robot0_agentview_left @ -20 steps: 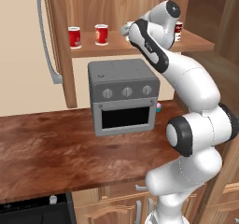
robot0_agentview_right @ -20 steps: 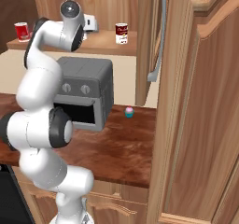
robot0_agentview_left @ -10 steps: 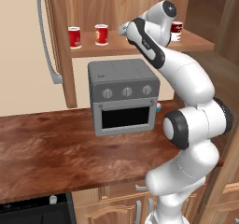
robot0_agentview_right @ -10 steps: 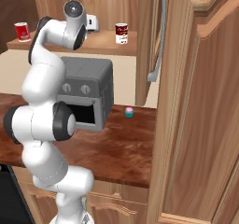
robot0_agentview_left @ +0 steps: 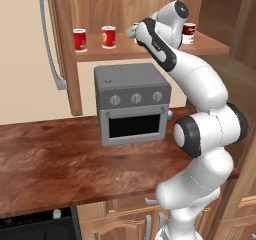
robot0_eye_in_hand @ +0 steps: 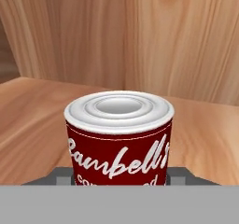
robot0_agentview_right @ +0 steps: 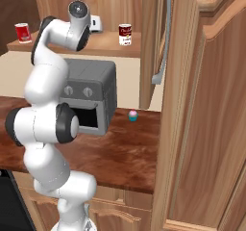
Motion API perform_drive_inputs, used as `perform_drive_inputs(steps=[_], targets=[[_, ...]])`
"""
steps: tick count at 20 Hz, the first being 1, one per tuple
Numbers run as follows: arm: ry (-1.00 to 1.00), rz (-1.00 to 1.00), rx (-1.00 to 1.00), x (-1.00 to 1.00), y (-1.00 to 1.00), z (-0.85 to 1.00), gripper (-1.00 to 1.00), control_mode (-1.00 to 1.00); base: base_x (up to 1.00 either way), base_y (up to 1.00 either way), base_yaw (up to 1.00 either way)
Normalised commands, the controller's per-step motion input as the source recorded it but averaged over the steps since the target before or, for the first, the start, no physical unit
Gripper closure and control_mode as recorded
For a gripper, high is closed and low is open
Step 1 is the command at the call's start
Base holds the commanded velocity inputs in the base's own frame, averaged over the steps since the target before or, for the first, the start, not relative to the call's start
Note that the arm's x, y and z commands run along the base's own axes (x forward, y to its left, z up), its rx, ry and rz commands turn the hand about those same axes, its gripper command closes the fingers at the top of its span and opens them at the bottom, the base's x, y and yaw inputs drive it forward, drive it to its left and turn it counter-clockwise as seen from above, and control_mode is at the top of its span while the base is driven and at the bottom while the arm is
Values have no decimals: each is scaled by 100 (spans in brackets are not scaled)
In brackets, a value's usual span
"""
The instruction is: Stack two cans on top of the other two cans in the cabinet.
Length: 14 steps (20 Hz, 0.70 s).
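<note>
In the hand view a dark red can (robot0_eye_in_hand: 119, 143) with white script and a pale ribbed lid stands upright between my fingertips (robot0_eye_in_hand: 61, 175). They sit tight against its sides, and its base is hidden. My gripper (robot0_agentview_left: 132, 32) reaches into the brown cabinet (robot0_agentview_left: 150, 49) at shelf height. On the shelf, a plain red can (robot0_agentview_left: 79, 39) and a red can with a pale label (robot0_agentview_left: 108, 36) stand left of the hand. A can that is dark red above and white below (robot0_agentview_left: 188, 30) stands to its right, and it appears again (robot0_agentview_right: 125, 34) beside my hand (robot0_agentview_right: 95, 23).
A grey toaster oven (robot0_agentview_left: 132, 101) sits on the wood counter (robot0_agentview_left: 55, 159) right under the shelf. A small cupcake (robot0_agentview_right: 132, 115) lies beside it. The cabinet doors stand open, with long grey handles (robot0_agentview_left: 50, 39) (robot0_agentview_right: 162, 37). A tall wood panel (robot0_agentview_right: 206, 129) rises at the right.
The arm's elbow and wrist shifted slightly, and the hand stayed at nearly the same spot on the shelf. The cans on the shelf have not moved.
</note>
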Motion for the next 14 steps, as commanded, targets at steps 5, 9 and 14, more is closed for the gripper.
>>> perform_drive_inputs(steps=[5, 9, 14], targets=[[0, 1, 0, 3, 0, -1, 100, -100, 0, 0, 0], [-2, 0, -2, -18, -8, 18, 100, -100, 0, 0, 0], [-7, -7, -5, -20, -6, 21, 100, -100, 0, 0, 0]])
